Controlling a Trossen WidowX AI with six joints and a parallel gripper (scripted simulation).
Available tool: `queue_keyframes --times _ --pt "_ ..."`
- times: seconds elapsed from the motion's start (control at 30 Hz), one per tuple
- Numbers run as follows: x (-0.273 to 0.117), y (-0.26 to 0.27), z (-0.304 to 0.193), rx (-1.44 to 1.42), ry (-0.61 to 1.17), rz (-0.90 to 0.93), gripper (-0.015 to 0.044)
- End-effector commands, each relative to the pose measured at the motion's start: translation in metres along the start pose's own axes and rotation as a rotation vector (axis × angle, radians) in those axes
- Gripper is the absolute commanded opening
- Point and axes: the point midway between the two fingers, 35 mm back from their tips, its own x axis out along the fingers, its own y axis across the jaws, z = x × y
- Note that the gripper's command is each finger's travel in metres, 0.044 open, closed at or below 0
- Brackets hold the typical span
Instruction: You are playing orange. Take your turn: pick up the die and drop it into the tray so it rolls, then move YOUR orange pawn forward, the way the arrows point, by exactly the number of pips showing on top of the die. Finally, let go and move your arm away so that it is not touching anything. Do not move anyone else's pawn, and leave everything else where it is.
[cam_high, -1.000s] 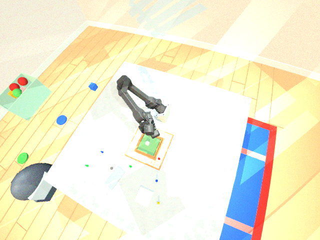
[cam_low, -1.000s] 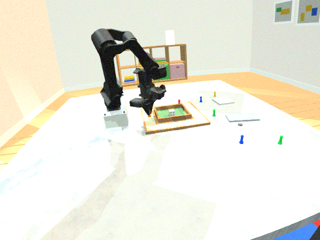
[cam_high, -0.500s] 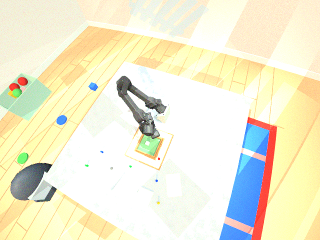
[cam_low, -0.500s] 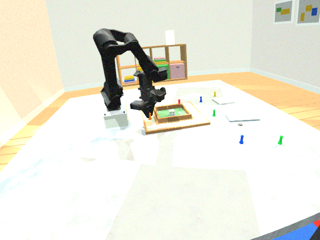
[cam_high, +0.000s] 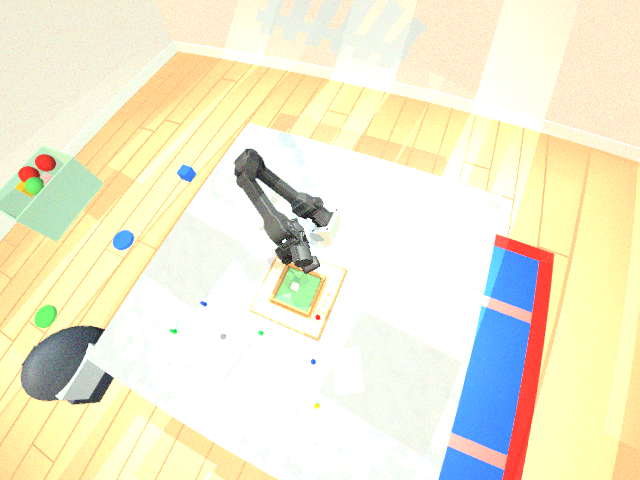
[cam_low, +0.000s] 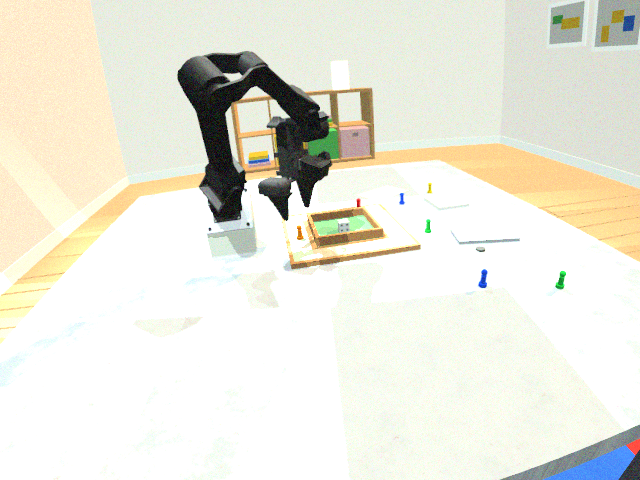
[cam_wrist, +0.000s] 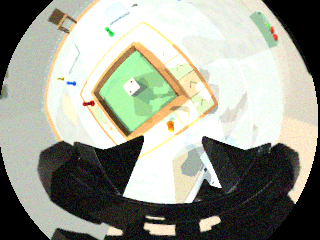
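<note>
From where I stand, a blue pawn (cam_low: 482, 277) and a green pawn (cam_low: 560, 279) sit nearest, toward the table's right edge. Farther in, the orange pawn (cam_low: 299, 233) stands upright on the board's (cam_low: 356, 253) left strip, beside the tray (cam_low: 347, 237) holding the die (cam_low: 343, 225). Above the pawn hangs the gripper (cam_low: 295, 203), spread wide, holding nothing.
</note>
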Motion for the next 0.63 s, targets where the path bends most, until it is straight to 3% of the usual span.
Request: queue_keyframes --times 0.0,0.17,0.6 --pt "-0.027 0.01 -0.001 -0.201 0.002 0.014 0.044" --pt "-0.079 0.02 -0.008 -0.644 -0.001 0.011 0.044" --pt "-0.074 0.021 -0.005 -0.564 -0.017 0.034 0.044"
